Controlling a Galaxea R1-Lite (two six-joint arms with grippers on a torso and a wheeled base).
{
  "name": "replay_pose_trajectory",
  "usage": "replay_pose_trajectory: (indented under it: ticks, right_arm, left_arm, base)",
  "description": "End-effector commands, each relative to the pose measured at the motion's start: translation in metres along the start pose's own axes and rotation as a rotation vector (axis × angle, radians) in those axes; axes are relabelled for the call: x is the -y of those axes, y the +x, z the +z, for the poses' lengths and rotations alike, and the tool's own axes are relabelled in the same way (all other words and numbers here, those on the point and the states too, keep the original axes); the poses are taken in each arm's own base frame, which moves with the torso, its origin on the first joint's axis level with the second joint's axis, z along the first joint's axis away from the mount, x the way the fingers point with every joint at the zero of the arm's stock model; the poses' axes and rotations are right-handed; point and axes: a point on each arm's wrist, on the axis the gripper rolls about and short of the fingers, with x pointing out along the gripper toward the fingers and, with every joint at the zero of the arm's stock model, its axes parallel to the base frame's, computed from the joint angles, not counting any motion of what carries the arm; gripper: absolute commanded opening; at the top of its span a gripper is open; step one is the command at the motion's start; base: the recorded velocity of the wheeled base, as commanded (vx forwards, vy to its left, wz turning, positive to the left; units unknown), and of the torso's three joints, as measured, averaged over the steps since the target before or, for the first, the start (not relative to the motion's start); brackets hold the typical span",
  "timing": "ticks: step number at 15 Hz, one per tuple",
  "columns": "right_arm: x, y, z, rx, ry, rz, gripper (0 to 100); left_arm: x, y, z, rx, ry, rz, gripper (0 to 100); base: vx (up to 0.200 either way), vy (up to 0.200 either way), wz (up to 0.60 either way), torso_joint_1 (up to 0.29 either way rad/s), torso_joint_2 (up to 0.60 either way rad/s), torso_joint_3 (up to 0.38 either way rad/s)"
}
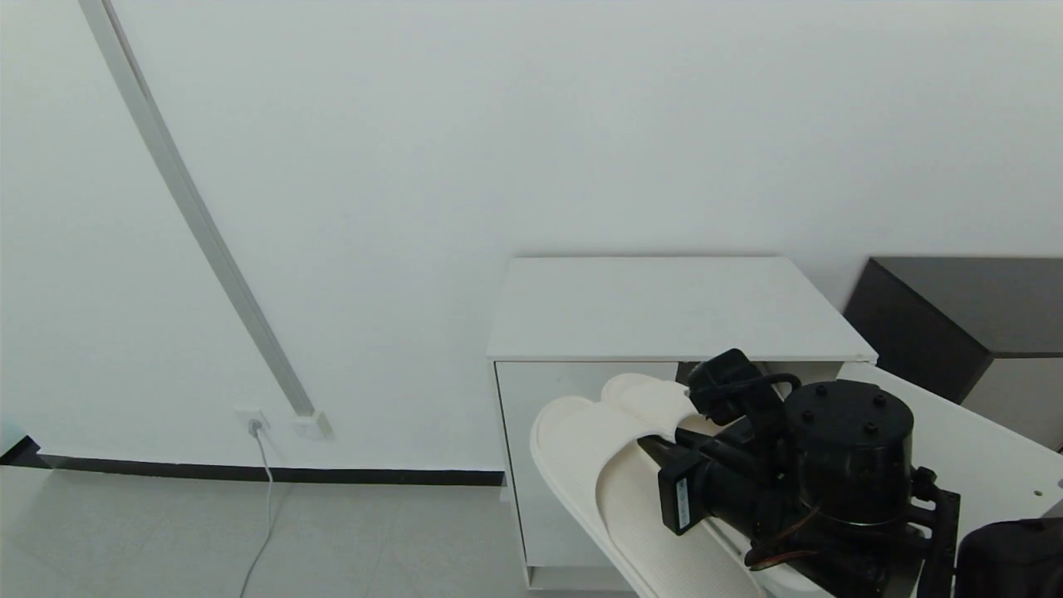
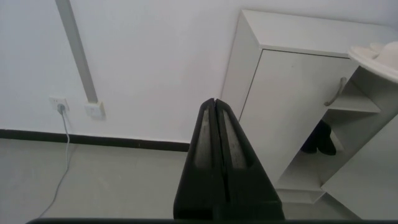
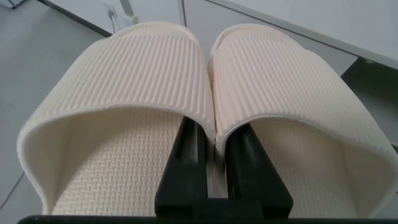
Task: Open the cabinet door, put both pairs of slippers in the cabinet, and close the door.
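1. Head cam: the white cabinet stands against the wall, right of centre. Its right door is swung open twd me; the left door is shut.
2. Head cam: the right gripper is in front of the cabinet, just below its top edge, w/ a pair of cream slippers on it. Toes point up and twd the cabinet front, heels hang low. The slippers are off the floor and outside the cabinet.
3. Head cam, other stuff: a dark box is right of the cabinet. A wall socket w/ a cable running to the floor is at left, and a grey strip runs up the wall.
4. Left wrist cam: the left gripper has its fingers pressed together, nothing btwn them. It is up in the air, well apart from the cabinet.
5. Left wrist cam: the shut door has a handle. The open side shows shelves, w/ sth dark on the lower level, can't tell what.
6. Right wrist cam: the slippers sit side by side, touching. One finger goes into each. The jaws are clamped on the two inner walls where the pair meets.
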Motion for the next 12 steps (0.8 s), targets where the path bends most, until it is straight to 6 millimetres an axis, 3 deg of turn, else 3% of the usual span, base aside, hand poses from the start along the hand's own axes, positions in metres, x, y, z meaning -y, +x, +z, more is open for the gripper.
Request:
replay_pose_trajectory:
  ticks: [1,12]
  right_arm:
    - [0.0004,0.0009,-0.0017,-0.007,-0.001,0.000,0]
    - [0.0003,0.0012,-0.0021,-0.008,-0.001,0.001,0]
  left_arm:
    - [0.0000,0.0000,0.0000,0.000,0.001,0.001,0]
    - [0.0000,0.0000,0.0000,0.000,0.001,0.001,0]
  base:
    - [0.000,-0.200,0.00,0.002,0.00,0.002]
    - [0.000,-0.200,0.00,0.003,0.00,0.002]
